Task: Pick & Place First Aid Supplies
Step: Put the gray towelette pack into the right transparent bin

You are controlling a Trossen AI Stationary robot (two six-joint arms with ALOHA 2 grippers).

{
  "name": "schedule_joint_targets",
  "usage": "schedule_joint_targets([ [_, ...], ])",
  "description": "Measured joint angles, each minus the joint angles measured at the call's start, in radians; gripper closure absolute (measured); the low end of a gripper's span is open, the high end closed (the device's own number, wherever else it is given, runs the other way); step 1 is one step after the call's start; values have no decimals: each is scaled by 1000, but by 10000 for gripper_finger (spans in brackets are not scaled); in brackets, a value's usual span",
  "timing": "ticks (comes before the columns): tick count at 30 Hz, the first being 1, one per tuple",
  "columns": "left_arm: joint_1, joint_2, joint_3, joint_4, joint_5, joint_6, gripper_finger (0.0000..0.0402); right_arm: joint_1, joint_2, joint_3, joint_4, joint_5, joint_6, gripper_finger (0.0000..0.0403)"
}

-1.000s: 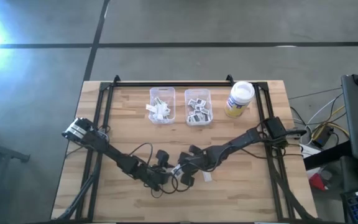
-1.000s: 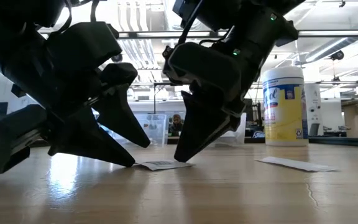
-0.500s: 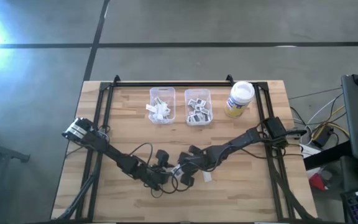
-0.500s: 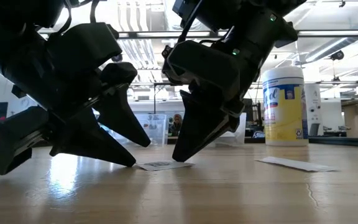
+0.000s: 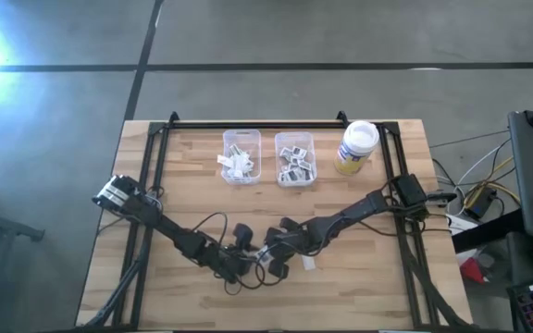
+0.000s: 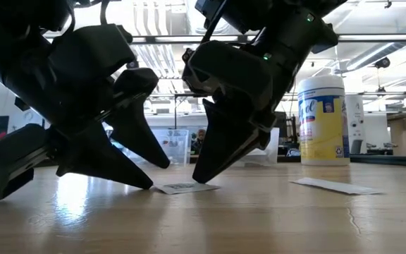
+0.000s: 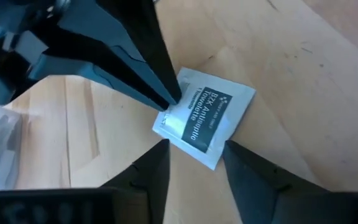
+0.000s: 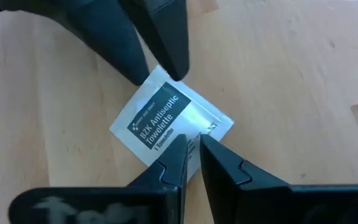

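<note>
The left tool (image 7: 194,163) is standing spread, its two fingertips (image 7: 156,167) straddling one corner edge of the towelette packet (image 7: 205,116), which is lying flat on the counter (image 7: 303,68) directly ahead of it. Facing it across the packet, the right tool (image 8: 191,155) is resting with its fingers pressed nearly together, tips down on the opposite edge; whether paper is caught between them cannot be told. In the low view the left tool (image 6: 118,169) and right tool (image 6: 206,169) are both touching down at the packet (image 6: 183,187), which is showing no lift off the wood.

Doing this step well is likely meaning that one tool is pinning the packet while the other is working a fingertip under an edge; a flat sachet is tending to slide rather than rise, so the pressing should be gentle and the closing slow. The risk is the two tools bumping each other.

Just beyond the right tool, a long pale strip (image 6: 335,186) is lying loose. Well beyond both tools, two clear bins (image 5: 241,155) are holding sorted packets, with a white-lidded jar (image 5: 356,147) beside them.
</note>
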Motion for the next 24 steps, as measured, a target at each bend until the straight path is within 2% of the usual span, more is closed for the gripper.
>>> schedule_joint_targets([
  [8, 5, 2, 5, -13, 40, 93, 345, 0, 0, 0, 49, -22, 0, 360],
  [13, 8, 2, 5, -15, 39, 117, 390, 0, 0, 0, 56, -43, -3, 360],
  [24, -5, 0, 35, -59, 22, 122, 397, 0, -27, 4, 9, -52, -5, 360],
])
